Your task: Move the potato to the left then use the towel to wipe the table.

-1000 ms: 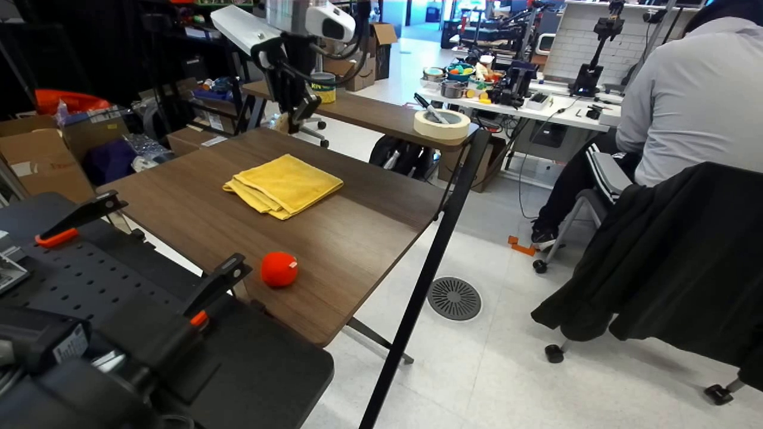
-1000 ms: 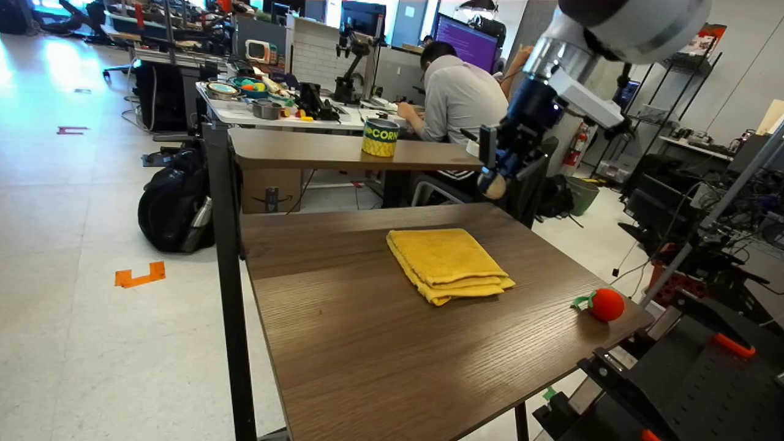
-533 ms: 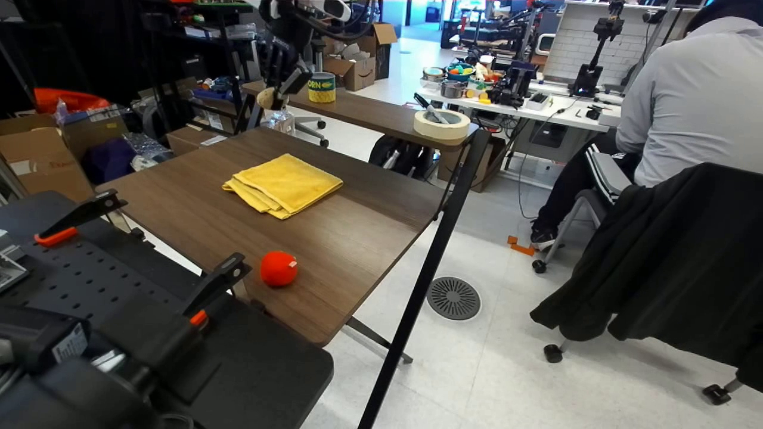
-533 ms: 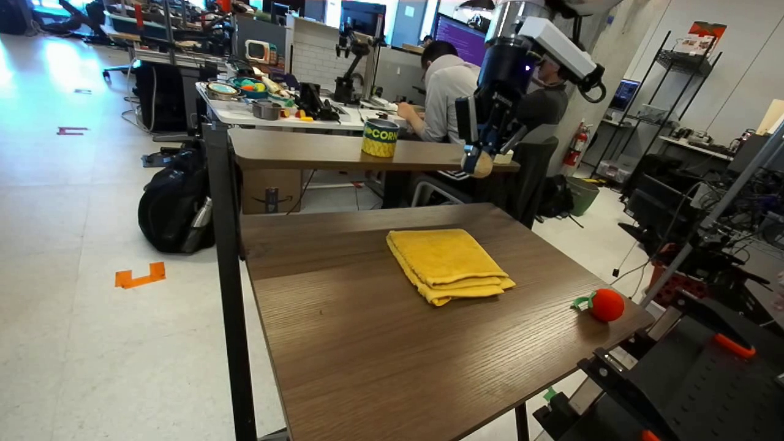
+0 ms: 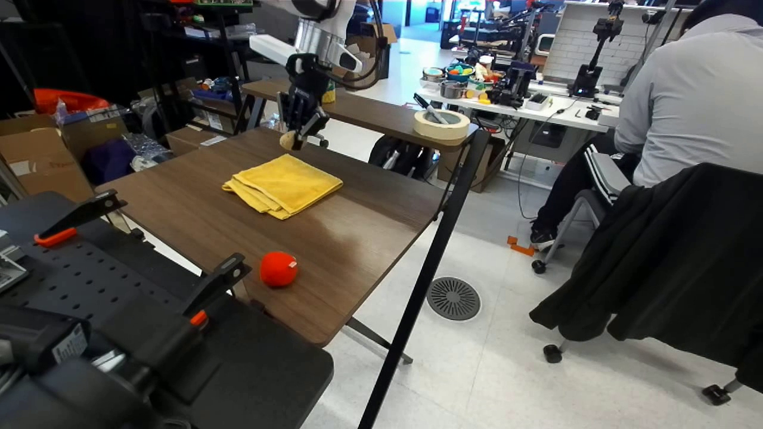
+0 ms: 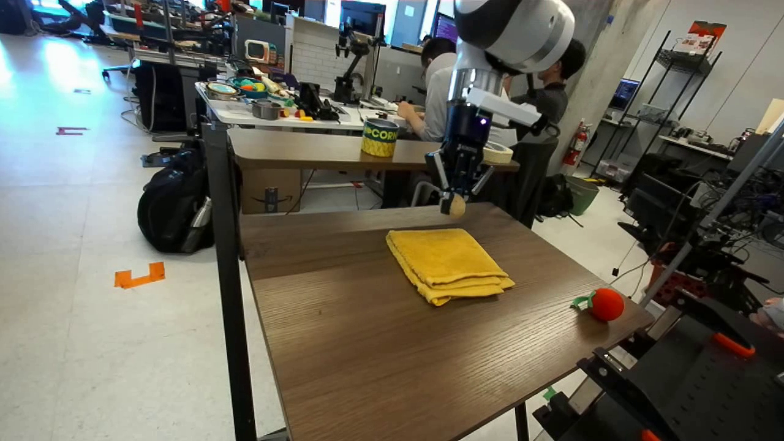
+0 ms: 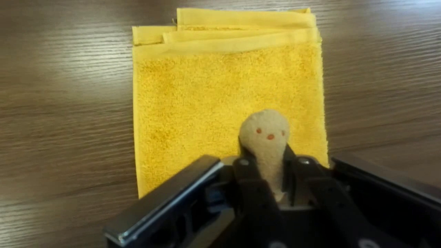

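You had the potato (image 7: pixel 266 134) pinched in the gripper (image 7: pixel 265 147), its jaws drawn in on both sides with only the potato's thickness between them. The potato seemed to hang above the table (image 6: pixel 367 367), showing just beyond the back edge of the towel (image 6: pixel 450 257) in an exterior view; its height was hard to tell. Carrying it left, as the task asked, called for a path high enough not to drag on the towel — then a slow lowering onto the table, with release only after contact, since its rounded shape might roll. Well apart from the towel was the better resting place, leaving room to wipe. The potato looked like pale, felt-like plush with small reddish dots for a face. The towel was fuzzy yellow terry, folded into a layered square with smooth hems — pliable, likely easy to pinch.
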Tool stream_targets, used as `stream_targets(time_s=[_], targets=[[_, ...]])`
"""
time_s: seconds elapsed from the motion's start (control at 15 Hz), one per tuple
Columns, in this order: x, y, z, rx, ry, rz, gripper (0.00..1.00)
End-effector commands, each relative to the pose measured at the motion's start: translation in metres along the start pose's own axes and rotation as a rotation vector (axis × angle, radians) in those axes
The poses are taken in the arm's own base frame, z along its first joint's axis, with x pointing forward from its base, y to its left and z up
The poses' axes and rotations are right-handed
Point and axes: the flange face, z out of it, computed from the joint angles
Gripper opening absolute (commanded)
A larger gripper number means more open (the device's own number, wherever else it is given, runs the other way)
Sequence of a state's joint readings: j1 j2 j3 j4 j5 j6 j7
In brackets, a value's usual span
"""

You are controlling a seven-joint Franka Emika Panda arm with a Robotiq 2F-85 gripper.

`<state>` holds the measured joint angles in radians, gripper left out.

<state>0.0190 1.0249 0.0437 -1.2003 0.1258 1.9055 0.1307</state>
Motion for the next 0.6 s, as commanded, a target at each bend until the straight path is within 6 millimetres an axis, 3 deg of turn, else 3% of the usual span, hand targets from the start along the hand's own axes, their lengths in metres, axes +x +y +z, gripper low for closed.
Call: stream_targets(time_s=[0.0, 0.13, 0.2, 0.27, 0.53], targets=[[0.028, -0.040, 0.018, -0.071, 0.073, -0.040, 0.05], [0.032, -0.063, 0.029, -0.126, 0.085, -0.093, 0.05], [0.022, -0.044, 0.027, -0.075, 0.049, -0.067, 0.05], [0.021, -0.053, 0.032, -0.081, 0.053, -0.077, 0.19], [0.022, -0.047, 0.034, -0.080, 0.048, -0.067, 0.19]])
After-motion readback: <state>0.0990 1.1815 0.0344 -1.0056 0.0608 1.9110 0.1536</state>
